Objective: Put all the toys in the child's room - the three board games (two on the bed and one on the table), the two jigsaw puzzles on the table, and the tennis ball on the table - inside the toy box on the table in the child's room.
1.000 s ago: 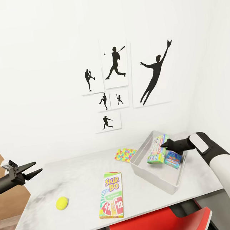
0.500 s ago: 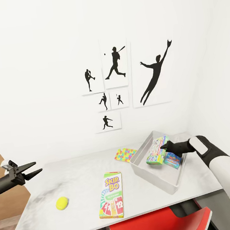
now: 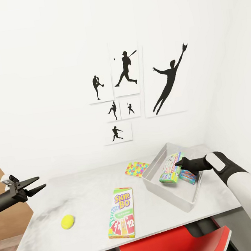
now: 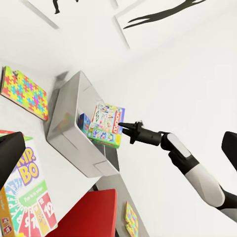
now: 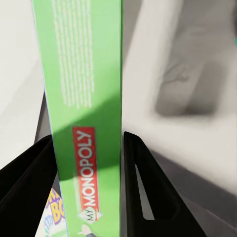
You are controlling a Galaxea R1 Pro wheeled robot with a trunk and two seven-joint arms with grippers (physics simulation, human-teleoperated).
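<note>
Table (image 3: 86, 193): Skip-Bo box (image 3: 121, 212), ball (image 3: 68, 221) | left jaws apart | right jaws clamp Monopoly box (image 3: 169, 168) over bin (image 3: 165, 193)

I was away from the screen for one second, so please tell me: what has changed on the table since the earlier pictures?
The right gripper, shut on the green-edged Monopoly game box, has lowered it deeper into the light grey plastic toy box, beside another colourful box already there. The left gripper stays open and raised. The Skip-Bo box, yellow-green tennis ball and multicoloured jigsaw panel have not moved.
</note>
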